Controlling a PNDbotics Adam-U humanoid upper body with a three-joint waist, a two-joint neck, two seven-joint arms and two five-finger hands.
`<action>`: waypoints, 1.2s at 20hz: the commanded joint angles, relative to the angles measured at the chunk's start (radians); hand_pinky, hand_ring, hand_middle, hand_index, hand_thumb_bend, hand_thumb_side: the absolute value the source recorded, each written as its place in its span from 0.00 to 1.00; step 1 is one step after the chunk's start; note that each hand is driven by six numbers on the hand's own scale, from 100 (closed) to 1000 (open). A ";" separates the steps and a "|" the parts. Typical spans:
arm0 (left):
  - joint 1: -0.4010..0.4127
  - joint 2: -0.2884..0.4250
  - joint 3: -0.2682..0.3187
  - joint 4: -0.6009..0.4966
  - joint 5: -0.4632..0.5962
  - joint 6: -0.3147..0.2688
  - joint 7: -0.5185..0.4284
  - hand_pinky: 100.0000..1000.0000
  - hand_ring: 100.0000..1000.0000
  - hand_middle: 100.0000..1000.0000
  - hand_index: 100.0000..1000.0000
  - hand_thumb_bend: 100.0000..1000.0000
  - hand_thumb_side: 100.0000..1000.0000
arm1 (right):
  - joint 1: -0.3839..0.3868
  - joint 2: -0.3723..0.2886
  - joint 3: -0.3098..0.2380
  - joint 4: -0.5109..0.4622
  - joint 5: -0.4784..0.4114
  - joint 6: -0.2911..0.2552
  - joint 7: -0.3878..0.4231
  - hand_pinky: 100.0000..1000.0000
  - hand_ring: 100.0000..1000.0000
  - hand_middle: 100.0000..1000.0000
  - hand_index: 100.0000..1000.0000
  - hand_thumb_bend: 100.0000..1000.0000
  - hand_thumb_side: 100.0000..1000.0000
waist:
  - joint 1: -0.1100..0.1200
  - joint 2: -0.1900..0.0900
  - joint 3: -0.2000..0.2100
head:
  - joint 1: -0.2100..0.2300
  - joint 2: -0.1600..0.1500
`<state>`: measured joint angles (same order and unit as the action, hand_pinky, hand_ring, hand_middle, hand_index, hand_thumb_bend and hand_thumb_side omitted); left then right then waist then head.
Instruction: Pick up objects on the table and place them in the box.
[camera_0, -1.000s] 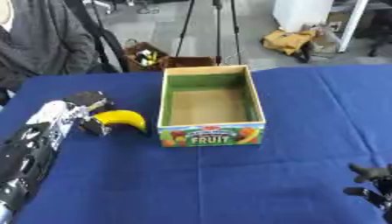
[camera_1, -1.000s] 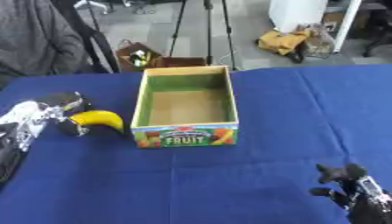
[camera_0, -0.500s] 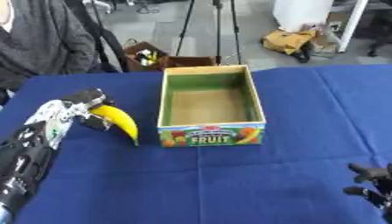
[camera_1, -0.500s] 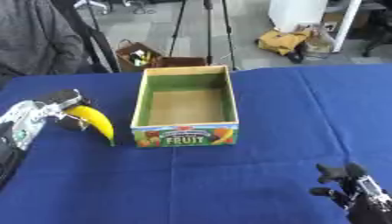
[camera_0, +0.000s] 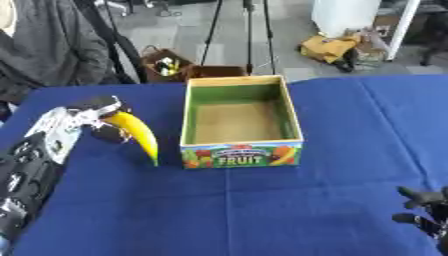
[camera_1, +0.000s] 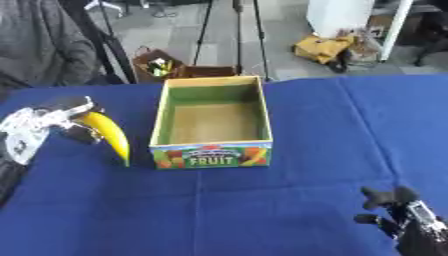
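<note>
A yellow banana (camera_0: 138, 134) hangs tip-down above the blue table, just left of the box, with my left hand (camera_0: 94, 119) shut on its upper end. The cardboard box (camera_0: 238, 151) with a green inside and a "FRUIT" label on its front stands in the middle of the table and holds nothing. My right hand (camera_1: 395, 212) hovers at the lower right corner, fingers up and relaxed, far from the box.
The blue cloth table (camera_0: 262, 205) fills the near view. A seated person (camera_0: 48, 47) is at the far left edge. Behind the table stand tripod legs (camera_0: 254, 35), a brown box of small items (camera_0: 166, 65) and a yellow bag (camera_0: 331, 49) on the floor.
My left hand has lifted the banana off the table and turned it from lying curved to hanging tip-down, a little farther from the box. The right hand has not moved.
</note>
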<state>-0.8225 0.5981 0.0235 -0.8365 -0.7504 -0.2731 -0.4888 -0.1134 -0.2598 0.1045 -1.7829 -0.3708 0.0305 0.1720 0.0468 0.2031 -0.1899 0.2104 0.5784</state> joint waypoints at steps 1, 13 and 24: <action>-0.028 0.039 0.010 -0.030 0.063 0.002 -0.030 0.57 0.36 0.29 0.54 0.00 0.19 | -0.004 -0.020 -0.006 -0.018 -0.005 -0.003 0.003 0.61 0.94 0.49 0.58 0.00 0.71 | -0.003 -0.019 0.001 | -0.001 -0.006; -0.114 -0.009 0.005 -0.132 0.214 0.037 -0.085 0.56 0.36 0.29 0.53 0.00 0.21 | -0.003 -0.021 -0.002 -0.016 -0.007 -0.001 0.007 0.61 0.94 0.49 0.58 0.00 0.71 | -0.002 -0.027 -0.007 | 0.001 0.000; -0.190 -0.143 -0.028 -0.050 0.118 0.078 -0.027 0.56 0.37 0.30 0.55 0.00 0.20 | -0.009 -0.019 0.011 -0.012 -0.009 0.004 0.018 0.61 0.95 0.49 0.58 0.00 0.71 | 0.000 -0.028 -0.042 | 0.017 -0.004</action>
<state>-0.9860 0.4502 0.0001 -0.8856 -0.6156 -0.1985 -0.5304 -0.1141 -0.2603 0.1138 -1.7827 -0.3723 0.0355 0.1853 0.0491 0.1910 -0.2336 0.2222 0.5786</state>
